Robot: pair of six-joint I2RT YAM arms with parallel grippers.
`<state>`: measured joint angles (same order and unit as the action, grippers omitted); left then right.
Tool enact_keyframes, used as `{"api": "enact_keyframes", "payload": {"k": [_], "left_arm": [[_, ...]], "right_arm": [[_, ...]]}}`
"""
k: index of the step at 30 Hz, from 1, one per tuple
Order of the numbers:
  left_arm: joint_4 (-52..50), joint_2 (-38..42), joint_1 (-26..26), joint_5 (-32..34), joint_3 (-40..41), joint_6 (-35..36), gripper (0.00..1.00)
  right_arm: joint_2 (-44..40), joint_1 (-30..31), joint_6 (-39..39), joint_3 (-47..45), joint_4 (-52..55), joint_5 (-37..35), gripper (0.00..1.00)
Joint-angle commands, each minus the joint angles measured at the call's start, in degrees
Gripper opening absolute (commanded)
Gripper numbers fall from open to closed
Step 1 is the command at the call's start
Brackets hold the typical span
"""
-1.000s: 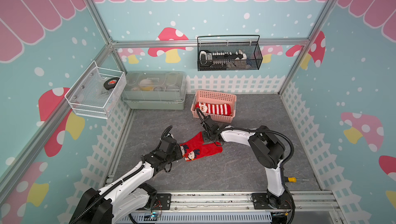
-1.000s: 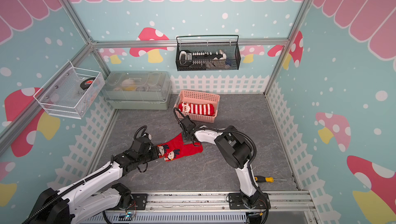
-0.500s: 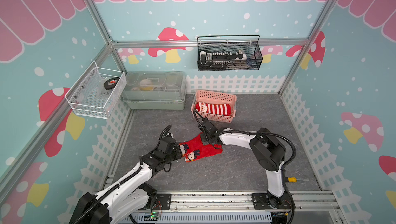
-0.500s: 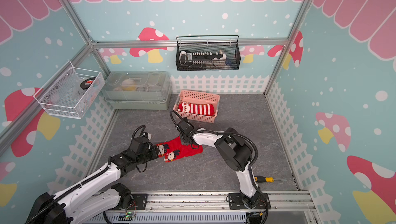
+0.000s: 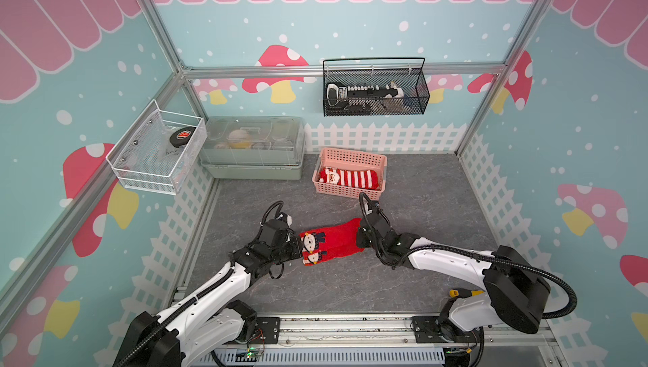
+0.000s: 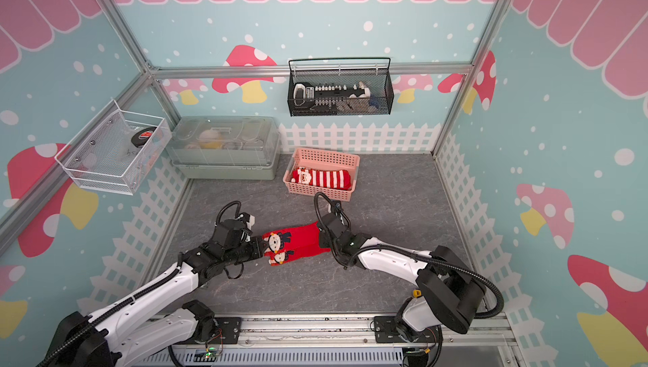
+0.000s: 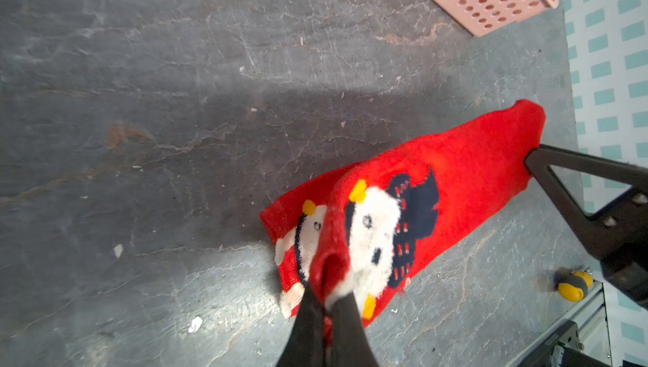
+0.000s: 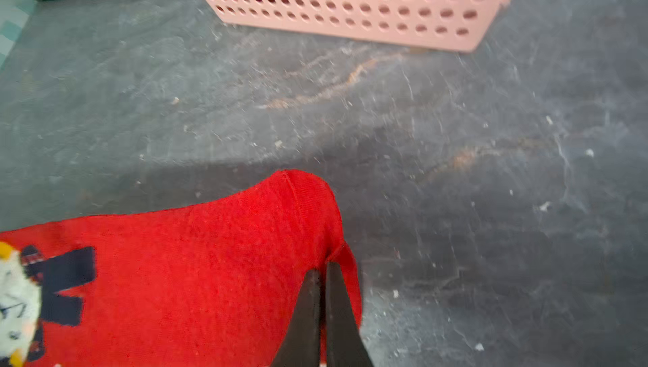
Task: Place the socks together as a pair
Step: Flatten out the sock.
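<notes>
At the left, our left gripper [image 5: 301, 246] is clamped, fingers together, on a pinch of the cuff end of the top sock [image 5: 336, 233], right by its fuzzy white face. The left wrist view shows the fabric bunched into a little ridge between the fingers [image 7: 350, 333].

That sock is held stretched above the grey floor [image 5: 315, 288] in the middle of the cell. It overlaps the lower sock [image 5: 313, 259], whose matching face peeks out just beside it on the near side.

Both look like thin, light knits, limp and with no stiffness to carry a push. We judge they will go only where they are pulled and will sag or fold wherever we leave them unsupported. The knit should grip well enough, but a shallow pinch may slip off or catch only one layer. The ends, cuff and toe, are the places to hold, keeping the sock taut between them.

At the other end, our right gripper [image 5: 359, 239] is closed on a small fold at the toe edge, fingers [image 8: 305, 319] together on red cloth. We cannot tell whether the layer beneath is caught too.

Behind it, a striped sock [image 5: 350, 178] lies in the pink basket [image 5: 350, 154], apart from the pair.
</notes>
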<state>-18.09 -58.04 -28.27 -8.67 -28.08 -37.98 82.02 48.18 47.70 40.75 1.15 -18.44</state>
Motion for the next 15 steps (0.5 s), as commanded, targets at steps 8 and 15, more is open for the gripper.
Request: {"api": "enact_keyframes", "payload": {"k": [8,15], "left_arm": [[5.5,-6.4,-1.4,-2.2,1.6,-1.4,0.00],[5.1,-5.4,-2.3,-1.4,2.8,-2.4,0.00]], "right_arm": [[2.7,1.1,4.2,-2.1,-8.5,-0.2,0.00],[5.7,1.1,3.8,-1.5,-10.1,0.8,0.00]]}}
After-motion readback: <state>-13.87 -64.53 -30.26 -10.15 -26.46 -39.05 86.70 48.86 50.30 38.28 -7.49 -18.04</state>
